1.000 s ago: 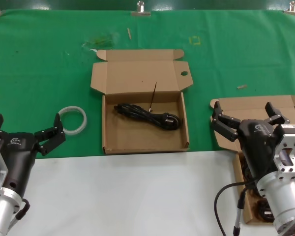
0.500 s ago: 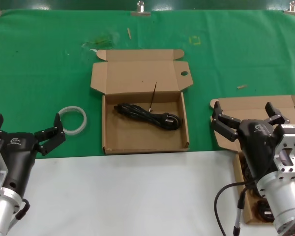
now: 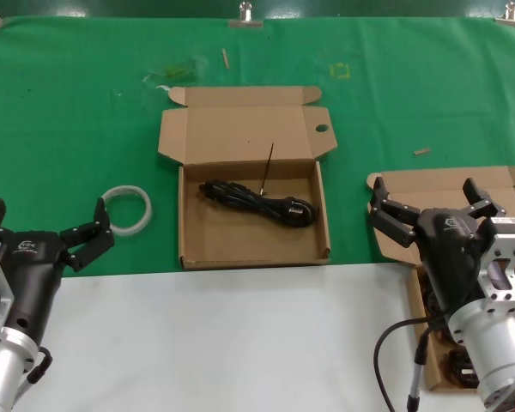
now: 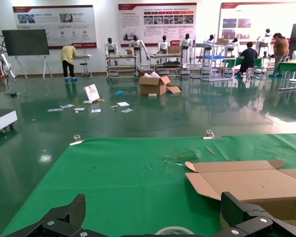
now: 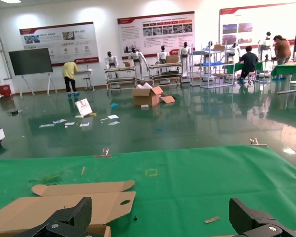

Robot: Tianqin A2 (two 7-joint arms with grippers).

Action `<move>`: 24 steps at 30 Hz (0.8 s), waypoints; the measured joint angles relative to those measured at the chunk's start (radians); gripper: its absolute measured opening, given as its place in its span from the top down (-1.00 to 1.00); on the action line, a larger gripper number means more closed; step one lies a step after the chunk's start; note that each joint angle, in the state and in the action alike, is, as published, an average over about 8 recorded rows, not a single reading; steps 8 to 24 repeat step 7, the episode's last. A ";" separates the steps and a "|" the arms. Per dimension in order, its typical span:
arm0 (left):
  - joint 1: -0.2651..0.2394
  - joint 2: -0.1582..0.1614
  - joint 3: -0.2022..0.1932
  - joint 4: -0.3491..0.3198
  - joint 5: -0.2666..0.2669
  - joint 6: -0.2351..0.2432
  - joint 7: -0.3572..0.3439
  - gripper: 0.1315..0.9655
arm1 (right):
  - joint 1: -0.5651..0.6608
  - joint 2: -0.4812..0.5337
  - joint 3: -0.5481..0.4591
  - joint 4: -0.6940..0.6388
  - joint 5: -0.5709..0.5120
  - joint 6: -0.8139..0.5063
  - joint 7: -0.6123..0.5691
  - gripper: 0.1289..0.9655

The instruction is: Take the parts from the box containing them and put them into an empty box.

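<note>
The box with a round hole in its lid [image 3: 240, 137] lies open mid-table, and one coiled black power cord [image 3: 257, 202] rests inside it. At the right edge is the plain-lidded box [image 3: 446, 183]; more black cords [image 3: 432, 302] in it show past my right arm, mostly hidden. My right gripper [image 3: 433, 204] hovers open over that box's lid, holding nothing. My left gripper [image 3: 45, 225] is open and empty at the near left, beside the white ring [image 3: 126, 209]. The holed lid [image 5: 64, 205] shows in the right wrist view beyond my right gripper [image 5: 160, 224].
A thin dark stick [image 3: 267, 165] leans in the middle box. Small wood scraps [image 3: 421, 151] lie on the green mat. A white sheet [image 3: 240, 335] covers the near table. In the left wrist view, my left gripper [image 4: 155, 222] faces the ring [image 4: 173, 230] and box lid [image 4: 251, 182].
</note>
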 joint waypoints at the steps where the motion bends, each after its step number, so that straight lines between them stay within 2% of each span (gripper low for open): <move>1: 0.000 0.000 0.000 0.000 0.000 0.000 0.000 -1.00 | 0.000 0.000 0.000 0.000 0.000 0.000 0.000 -1.00; 24: 0.000 0.000 0.000 0.000 0.000 0.000 0.000 -1.00 | 0.000 0.000 0.000 0.000 0.000 0.000 0.000 -1.00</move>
